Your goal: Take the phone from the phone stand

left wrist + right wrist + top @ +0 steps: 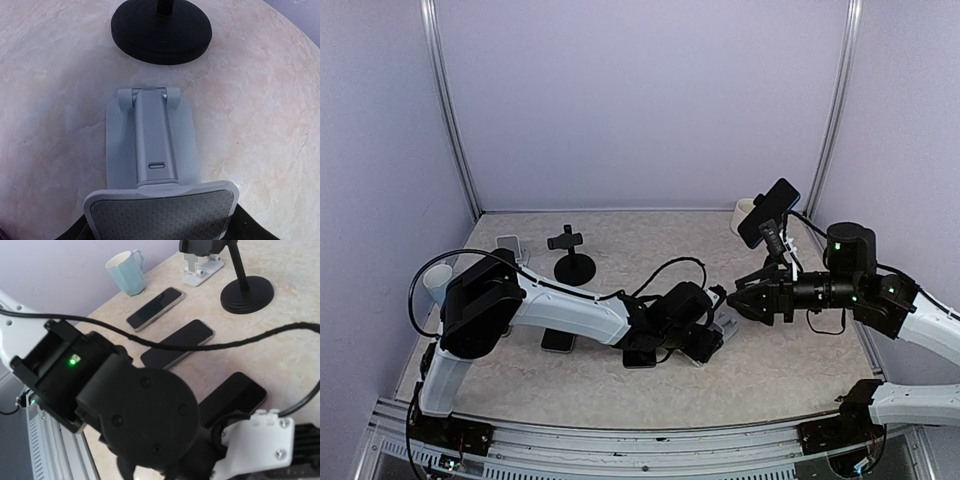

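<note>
The left arm (570,312) spans the table's middle and blocks crossing there. Ahead of it, a grey stand (150,145) sits near a black round base (161,30); bare tabletop (45,100) flanks both on either side.

From my console I count four phones: near phone (232,397), middle phone (177,343) and far phone (154,308) flat on the counter (800,370), plus one raised phone (778,212). Two mugs: teal mug (125,272), pale mug (744,215). Four stands: black stand (575,268), other black stand (160,30) showing only its base, grey folding stand (150,145), white folding stand (199,266).
</note>
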`<action>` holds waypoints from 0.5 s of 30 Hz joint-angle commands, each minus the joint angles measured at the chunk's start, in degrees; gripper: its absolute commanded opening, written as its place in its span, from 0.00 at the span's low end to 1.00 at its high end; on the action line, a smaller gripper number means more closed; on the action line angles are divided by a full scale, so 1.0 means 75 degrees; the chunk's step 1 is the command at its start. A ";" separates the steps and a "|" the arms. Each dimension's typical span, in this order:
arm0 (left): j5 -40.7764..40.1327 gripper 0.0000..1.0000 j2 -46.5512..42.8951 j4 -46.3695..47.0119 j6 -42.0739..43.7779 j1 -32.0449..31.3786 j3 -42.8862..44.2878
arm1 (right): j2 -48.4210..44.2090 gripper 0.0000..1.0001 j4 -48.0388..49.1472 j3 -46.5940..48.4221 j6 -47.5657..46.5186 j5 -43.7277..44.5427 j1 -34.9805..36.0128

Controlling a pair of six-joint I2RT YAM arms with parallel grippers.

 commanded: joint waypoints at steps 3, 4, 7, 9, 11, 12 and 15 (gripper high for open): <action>-0.0762 0.51 -0.0122 -0.0103 -0.0095 -0.0023 0.0268 | -0.0162 0.75 -0.0201 -0.0012 -0.0089 0.0064 -0.0075; -0.0903 0.48 -0.0202 -0.0092 -0.0173 -0.0010 0.0271 | -0.0180 0.75 -0.0192 -0.0021 -0.0083 0.0078 -0.0075; -0.1485 0.41 -0.0480 -0.0103 -0.0475 0.0052 0.0283 | -0.0210 0.75 -0.0157 -0.0046 -0.0060 0.0115 -0.0078; -0.1909 0.38 -0.0692 -0.0163 -0.0817 0.0194 0.0315 | -0.0211 0.74 -0.0116 -0.0058 -0.0029 0.0128 -0.0075; -0.2309 0.35 -0.0868 -0.0215 -0.1146 0.0355 0.0341 | -0.0214 0.74 -0.0096 -0.0073 -0.0016 0.0152 -0.0075; -0.2486 0.34 -0.0933 -0.0213 -0.1252 0.0428 0.0342 | -0.0211 0.74 -0.0083 -0.0075 -0.0003 0.0152 -0.0069; -0.2953 0.32 -0.0989 -0.0324 -0.1477 0.0634 0.0428 | -0.0237 0.74 -0.0066 -0.0076 0.0009 0.0176 -0.0075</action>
